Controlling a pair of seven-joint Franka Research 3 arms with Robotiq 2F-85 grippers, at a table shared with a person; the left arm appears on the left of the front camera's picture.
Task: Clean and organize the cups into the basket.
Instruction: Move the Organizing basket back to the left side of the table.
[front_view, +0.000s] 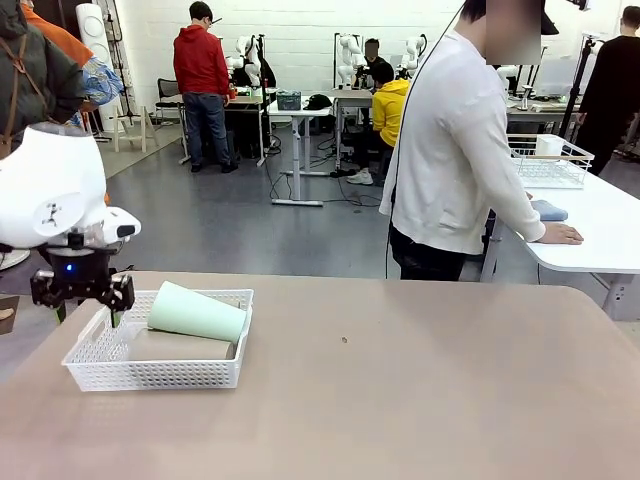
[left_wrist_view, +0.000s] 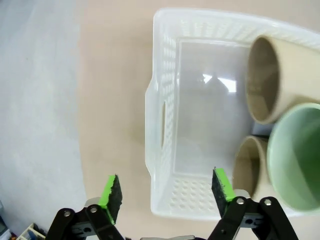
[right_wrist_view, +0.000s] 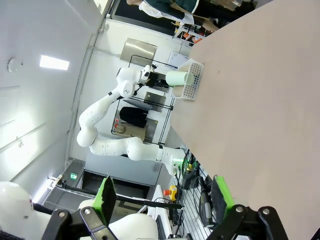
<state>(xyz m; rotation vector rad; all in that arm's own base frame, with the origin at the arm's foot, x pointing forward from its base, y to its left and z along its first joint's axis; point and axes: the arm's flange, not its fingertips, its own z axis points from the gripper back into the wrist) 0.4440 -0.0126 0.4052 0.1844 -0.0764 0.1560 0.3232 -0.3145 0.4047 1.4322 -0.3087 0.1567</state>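
The white lattice basket (front_view: 150, 372) sits at the table's left. A mint green cup (front_view: 197, 312) lies on its side across the top, resting on a tan cup (front_view: 180, 347) below it. My left gripper (front_view: 88, 312) hangs open just above the basket's left end, holding nothing. In the left wrist view the left gripper (left_wrist_view: 166, 189) spans the basket's (left_wrist_view: 162, 115) end wall, with the mint cup's mouth (left_wrist_view: 295, 155) beside two tan cup mouths (left_wrist_view: 262, 80) (left_wrist_view: 247, 165). My right gripper (right_wrist_view: 163, 196) is open and bare, far from the basket (right_wrist_view: 192, 80).
A person (front_view: 455, 150) in a white top stands past the table's far edge, turned to another table with a hand by a blue cloth (front_view: 548, 210). A white wire basket (front_view: 550, 160) stands there. The brown table (front_view: 400, 400) stretches right of the basket.
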